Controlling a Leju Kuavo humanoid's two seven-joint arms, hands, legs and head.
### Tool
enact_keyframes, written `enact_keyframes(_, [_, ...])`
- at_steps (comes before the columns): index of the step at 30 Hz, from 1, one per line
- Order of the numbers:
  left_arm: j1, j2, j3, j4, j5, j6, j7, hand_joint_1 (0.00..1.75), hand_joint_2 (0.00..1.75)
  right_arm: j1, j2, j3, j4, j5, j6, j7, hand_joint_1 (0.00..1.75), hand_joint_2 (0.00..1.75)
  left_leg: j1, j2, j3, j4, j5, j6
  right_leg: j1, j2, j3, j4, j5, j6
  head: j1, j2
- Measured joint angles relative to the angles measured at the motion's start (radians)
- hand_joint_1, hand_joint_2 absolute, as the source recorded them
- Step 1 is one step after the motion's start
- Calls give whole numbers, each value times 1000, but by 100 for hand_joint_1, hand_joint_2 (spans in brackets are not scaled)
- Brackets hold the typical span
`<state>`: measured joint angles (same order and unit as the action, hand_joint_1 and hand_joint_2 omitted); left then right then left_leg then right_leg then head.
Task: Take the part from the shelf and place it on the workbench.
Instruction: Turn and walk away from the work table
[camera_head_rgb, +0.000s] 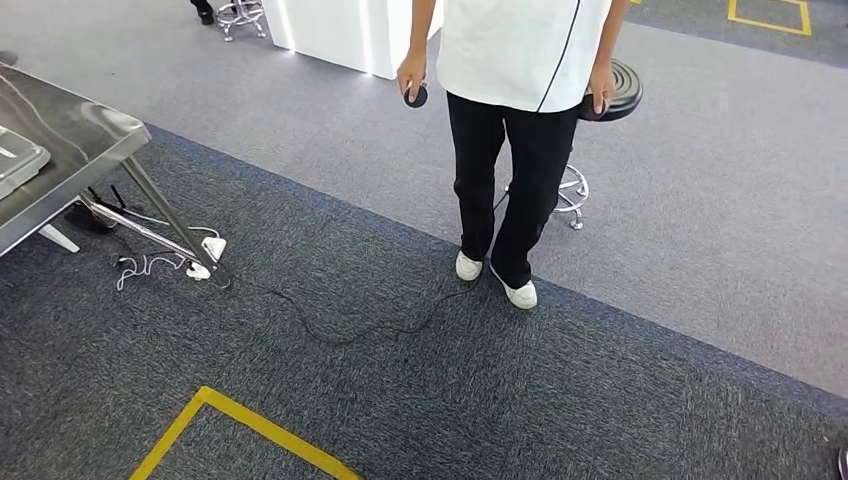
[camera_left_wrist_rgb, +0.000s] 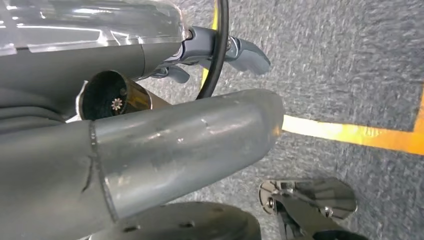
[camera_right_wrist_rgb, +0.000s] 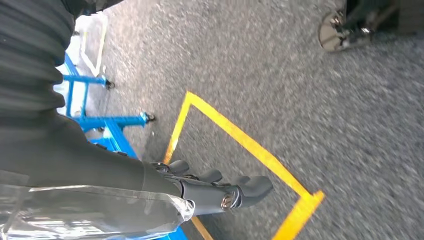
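Down at your left wrist, the left hand (camera_left_wrist_rgb: 165, 150) is open and empty, near a short brass-coloured hollow cylinder whose dark open end is facing the camera. It is sitting clear of the dark fingers (camera_left_wrist_rgb: 245, 52), which are reaching past it pressed close together, and a black cable (camera_left_wrist_rgb: 220, 45) is crossing over them. Your right hand (camera_right_wrist_rgb: 220, 190) is hanging above the grey carpet (camera_right_wrist_rgb: 300, 75) with nothing in it, its fingers lying side by side, slightly apart and gently curled. Just beyond it a blue wheeled frame (camera_right_wrist_rgb: 107, 122) is standing beside a yellow tape outline (camera_right_wrist_rgb: 240, 137). From the head view, the steel workbench (camera_head_rgb: 70, 140) is showing at ten o'clock, carrying a grey tray (camera_head_rgb: 18, 160) at its far left edge, and a white power strip (camera_head_rgb: 205, 255) is lying by its leg. At twelve o'clock a person (camera_head_rgb: 510, 150) is standing, gripping a small dark round object (camera_head_rgb: 417, 96) in each hand, with a black stool (camera_head_rgb: 615, 90) behind. Yellow floor tape (camera_head_rgb: 250, 425) is running at seven o'clock.
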<state>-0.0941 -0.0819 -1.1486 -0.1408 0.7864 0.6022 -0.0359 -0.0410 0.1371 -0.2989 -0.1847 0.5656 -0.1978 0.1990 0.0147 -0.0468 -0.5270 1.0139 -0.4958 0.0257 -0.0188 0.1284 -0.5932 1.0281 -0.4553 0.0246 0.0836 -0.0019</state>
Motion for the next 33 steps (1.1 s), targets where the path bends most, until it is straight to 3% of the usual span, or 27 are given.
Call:
enact_keyframes(2, [-1, 0, 0, 0, 3, 5, -14, 0, 0, 1, 0, -5, 0, 0, 0, 1, 0, 175, 2, 25, 7, -16, 10, 15, 4, -46, -24, 49, -32, 6, 2, 0])
enact_keyframes(4, [0, 0, 0, 0, 10, 8, -21, 0, 0, -1, 0, -10, 0, -1, -1, -1, 0, 175, -1, 53, 9, -20, 12, 22, 4, -102, -84, 171, -95, 10, 3, 0])
enact_keyframes(5, [1, 1, 0, 0, 15, 8, -24, 0, 0, -2, 0, -11, 0, -1, -1, -2, 0, 175, -3, 69, 8, -19, 10, 23, 3, -114, -114, 231, -119, 13, 3, 0])
enact_keyframes(6, [1, 1, 0, 0, 18, 9, -28, 0, 0, -2, 0, -13, 0, -1, -1, -2, 0, 175, -4, 83, 9, -19, 8, 23, 0, -119, -129, 264, -124, 15, 3, 0])
enact_keyframes(7, [1, 2, 1, 0, 20, 10, -33, 0, 0, -1, 0, -15, 0, -2, -1, -2, 0, 175, -5, 96, 10, -18, 6, 22, -2, -123, -126, 261, -111, 17, 3, 0])
enact_keyframes(10, [-3, 2, 1, 0, 26, 12, -45, 0, 0, -1, 0, -20, 0, -4, -1, -2, 0, 175, -6, 128, 18, -15, -3, 11, -2, -163, -24, 77, -24, 14, 3, 0])
enact_keyframes(12, [-3, 2, 1, 0, 30, 12, -47, 0, 0, -4, 0, -22, 0, -5, -2, -3, 0, 175, -9, 145, 24, -13, -11, -2, 4, -185, 16, 2, -5, 4, 2, 0])
enact_keyframes(15, [-8, 2, 1, 0, 31, 13, -44, 0, 0, -3, 0, -24, 0, -7, -3, -8, 0, 175, -7, 161, 36, -14, -18, -20, 8, -164, 16, -8, -5, -15, 0, 0])
enact_keyframes(17, [-11, 2, 2, 0, 33, 13, -43, 0, 0, -4, 0, -27, 0, -7, -4, -12, 0, 175, -3, 126, 23, 26, -50, -28, 4, -145, 19, -16, 1, -28, -1, 0])
enact_keyframes(19, [-10, 3, 3, 0, 35, 13, -44, 0, 0, -7, -1, -30, 0, -7, -5, -14, 0, 175, 0, 76, -31, 142, -116, -32, 4, -125, 17, -19, 5, -38, -3, 0])
enact_keyframes(21, [-5, 3, 6, 0, 36, 13, -43, 0, 0, -8, -1, -31, 0, -7, -5, -14, 0, 175, 0, 58, -92, 262, -157, -31, 9, -99, 14, -17, 6, -41, -3, 0])
enact_keyframes(22, [-3, 3, 7, 0, 37, 13, -43, 0, 0, -7, -1, -31, 0, -7, -5, -14, 0, 175, 0, 55, -103, 276, -148, -29, 11, -85, 14, -15, 6, -41, -3, 0])
enact_keyframes(23, [-2, 3, 8, 0, 38, 13, -43, 0, 0, -7, -1, -32, 0, -7, -5, -14, 0, 175, 0, 52, -96, 252, -119, -26, 12, -69, 14, -13, 5, -41, -3, 0])
enact_keyframes(24, [-2, 3, 8, 0, 39, 13, -44, 0, 0, -7, -1, -32, 0, -7, -5, -14, 0, 175, 0, 40, -71, 189, -75, -21, 13, -55, 14, -10, 5, -40, -3, 0])
enact_keyframes(26, [-1, 6, 10, 1, 40, 13, -44, 0, 0, -9, 0, -34, 0, -6, -4, -14, 0, 175, 0, -15, -21, 59, -14, -12, 12, -29, 9, -2, 4, -36, -3, 0])
enact_keyframes(28, [-2, 8, 11, 1, 40, 13, -44, 0, 0, -10, 1, -35, 0, -6, -4, -14, 0, 175, -3, -48, -6, 9, -3, -8, 8, -7, 0, 0, 7, -25, -3, 0])
enact_keyframes(30, [-4, 8, 12, 2, 42, 13, -44, 0, 0, -6, 1, -36, 0, -6, -4, -14, 0, 175, -4, -28, -3, 1, 2, -2, 5, 16, -5, -4, 13, -10, -4, 0])
enact_keyframes(31, [-4, 9, 12, 2, 42, 14, -44, 0, 0, -4, 1, -37, 0, -6, -4, -14, 0, 175, -3, -15, 2, -6, 8, 4, 5, 13, -8, -1, 11, -5, -3, 0])
enact_keyframes(33, [-4, 9, 12, 2, 43, 15, -45, 0, 0, -4, 1, -37, 0, -6, -5, -14, 0, 175, 0, 14, 8, -23, 19, 17, 10, -36, -34, 53, -24, 1, -1, 0])
